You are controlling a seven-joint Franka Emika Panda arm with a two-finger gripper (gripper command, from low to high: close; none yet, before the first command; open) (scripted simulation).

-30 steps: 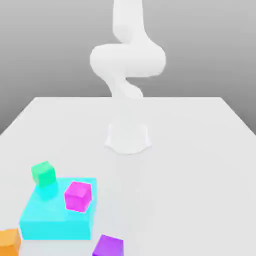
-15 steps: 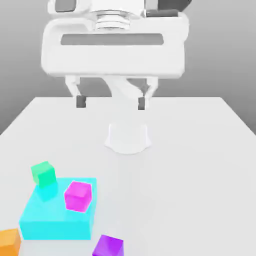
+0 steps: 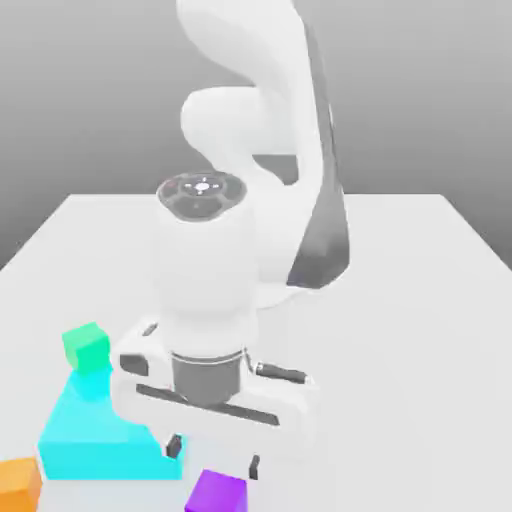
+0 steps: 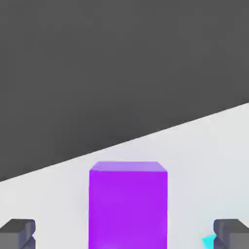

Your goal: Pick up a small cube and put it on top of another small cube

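Note:
The small purple cube (image 3: 217,492) sits on the white table (image 3: 420,330) at the front edge of the exterior view. My gripper (image 3: 214,457) hangs just above and behind it, open, with its dark fingertips (image 3: 175,447) spread to either side. In the hand view the purple cube (image 4: 128,204) stands centred between the two fingertips (image 4: 17,233), and nothing touches it. My gripper (image 4: 124,233) holds nothing.
A flat cyan block (image 3: 90,440) lies at the exterior view's left, partly behind my hand. A green cube (image 3: 86,345) rests at its far corner and an orange cube (image 3: 18,483) sits at the front left. The arm's white body (image 3: 250,150) fills the middle.
The hand has swung down from high above the table to just over the purple cube, and it now covers the magenta cube on the cyan block. The fingers stayed open.

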